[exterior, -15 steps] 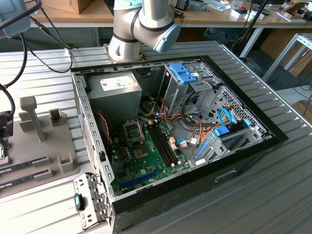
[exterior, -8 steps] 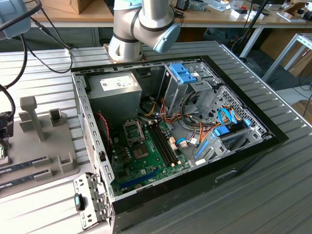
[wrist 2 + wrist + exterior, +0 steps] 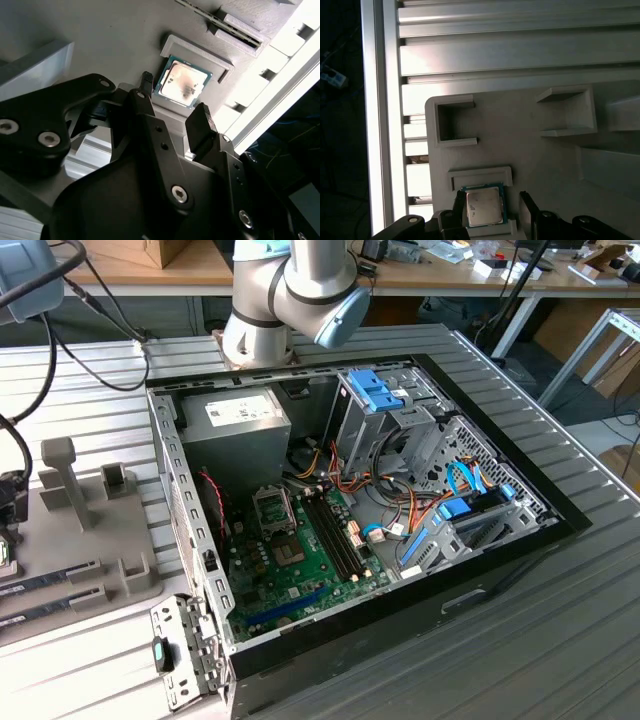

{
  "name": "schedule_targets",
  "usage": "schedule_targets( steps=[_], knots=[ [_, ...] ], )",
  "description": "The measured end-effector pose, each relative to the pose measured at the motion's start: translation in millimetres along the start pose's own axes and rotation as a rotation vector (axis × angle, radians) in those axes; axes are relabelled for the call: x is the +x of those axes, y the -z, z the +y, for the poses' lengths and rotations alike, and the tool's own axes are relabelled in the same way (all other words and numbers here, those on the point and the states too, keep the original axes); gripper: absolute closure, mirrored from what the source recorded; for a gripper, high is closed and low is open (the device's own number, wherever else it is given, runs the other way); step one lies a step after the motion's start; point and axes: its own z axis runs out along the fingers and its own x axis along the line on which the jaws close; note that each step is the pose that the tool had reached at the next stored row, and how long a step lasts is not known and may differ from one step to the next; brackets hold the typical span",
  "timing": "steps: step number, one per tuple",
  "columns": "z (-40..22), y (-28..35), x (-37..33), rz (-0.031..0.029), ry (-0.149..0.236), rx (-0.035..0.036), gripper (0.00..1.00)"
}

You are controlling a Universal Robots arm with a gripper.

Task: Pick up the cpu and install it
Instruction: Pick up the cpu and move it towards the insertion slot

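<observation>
In the second wrist view the black tool is hiding much of the grey plastic tray, and its own body is getting cut off at the edge. Its two fingers are standing open, one on each side of the cpu. It is hard to tell if they are touching it. The cpu, a flat square with a shiny metal top and thin green rim, is lying in a raised frame on the tray. In the first wrist view the tray is sitting on the ribbed metal desk.
</observation>
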Motion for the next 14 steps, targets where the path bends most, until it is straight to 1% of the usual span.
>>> schedule_targets(
  steps=[14],
  knots=[
    [-0.2,-4.0,0.4,0.0,0.0,0.0001,0.46]
  ],
)
